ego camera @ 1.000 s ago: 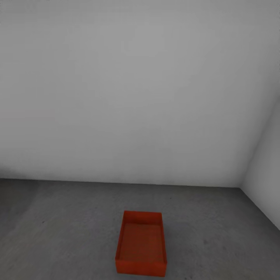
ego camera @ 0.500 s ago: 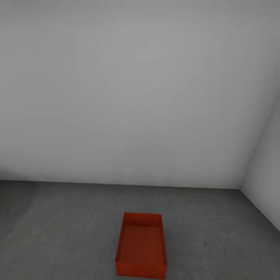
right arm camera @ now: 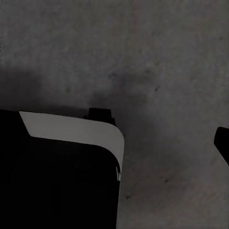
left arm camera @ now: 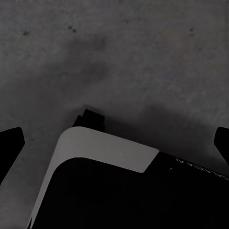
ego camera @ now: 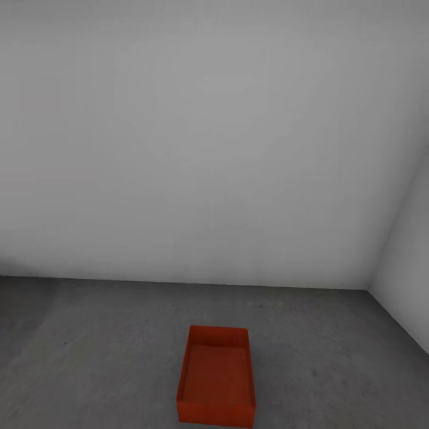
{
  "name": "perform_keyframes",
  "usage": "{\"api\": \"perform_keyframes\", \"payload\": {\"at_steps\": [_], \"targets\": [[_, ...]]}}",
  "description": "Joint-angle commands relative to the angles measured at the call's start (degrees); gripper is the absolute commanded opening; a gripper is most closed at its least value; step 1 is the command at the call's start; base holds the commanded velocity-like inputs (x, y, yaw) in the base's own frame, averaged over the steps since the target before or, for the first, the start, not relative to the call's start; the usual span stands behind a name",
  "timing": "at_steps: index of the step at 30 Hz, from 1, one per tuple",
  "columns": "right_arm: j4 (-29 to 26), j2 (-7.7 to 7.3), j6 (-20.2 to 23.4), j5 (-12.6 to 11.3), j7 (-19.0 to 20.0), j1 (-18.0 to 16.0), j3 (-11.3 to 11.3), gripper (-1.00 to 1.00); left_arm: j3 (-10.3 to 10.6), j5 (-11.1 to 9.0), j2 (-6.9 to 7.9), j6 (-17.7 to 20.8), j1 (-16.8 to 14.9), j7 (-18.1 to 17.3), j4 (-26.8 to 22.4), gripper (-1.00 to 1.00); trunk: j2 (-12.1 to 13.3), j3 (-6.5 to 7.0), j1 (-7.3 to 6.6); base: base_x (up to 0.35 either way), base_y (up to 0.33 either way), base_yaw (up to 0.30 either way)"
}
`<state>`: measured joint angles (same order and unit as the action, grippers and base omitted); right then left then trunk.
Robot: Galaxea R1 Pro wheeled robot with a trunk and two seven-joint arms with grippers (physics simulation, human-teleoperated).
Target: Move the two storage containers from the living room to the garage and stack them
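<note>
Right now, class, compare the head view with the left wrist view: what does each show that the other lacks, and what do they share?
Head view alone: one orange-red storage container, open-topped and empty, standing on the floor near a corner of plain white walls. Left wrist view alone: the robot's black-and-white base below the camera, and the dark fingertips of the left gripper, spread wide with nothing between them. Shared: the dark grey mottled concrete floor.
</note>
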<state>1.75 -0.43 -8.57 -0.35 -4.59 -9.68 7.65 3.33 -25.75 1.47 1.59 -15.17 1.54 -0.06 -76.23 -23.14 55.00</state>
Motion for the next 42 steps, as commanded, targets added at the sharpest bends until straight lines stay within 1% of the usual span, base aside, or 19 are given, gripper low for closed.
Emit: {"api": "perform_keyframes", "payload": {"at_steps": [1,4,9,35,42], "targets": [[0.19,0.01,-0.33,-0.08,-0.21,-0.08,0.41,1.0,0.36,-0.42,0.01,0.17,-0.04,0.15,0.0,1.0,-0.04,-0.06,0.0,0.0,0.0,0.0],[0.19,0.1,-0.43,-0.35,-0.27,-0.08,0.39,1.0,0.36,-0.42,-0.02,0.17,-0.04,0.2,0.03,1.0,-0.04,-0.06,0.0,0.0,0.0,-0.003],[0.19,0.06,-0.23,-0.69,-0.4,-0.08,0.29,1.0,0.36,-0.36,-0.14,0.17,-0.04,0.22,-0.01,1.0,-0.04,0.05,0.0,0.0,0.0,-0.179],[0.27,0.17,0.04,-0.83,-0.42,0.11,0.26,1.0,0.27,-0.35,-0.16,0.17,-0.04,0.22,-0.03,1.0,-0.04,0.85,0.0,0.0,0.0,-0.269],[0.27,-0.06,0.05,-0.87,-0.42,0.27,0.26,1.0,0.27,-0.36,-0.16,0.17,-0.04,0.22,-0.03,1.0,-0.04,1.25,0.0,0.0,0.0,-0.235]]}}
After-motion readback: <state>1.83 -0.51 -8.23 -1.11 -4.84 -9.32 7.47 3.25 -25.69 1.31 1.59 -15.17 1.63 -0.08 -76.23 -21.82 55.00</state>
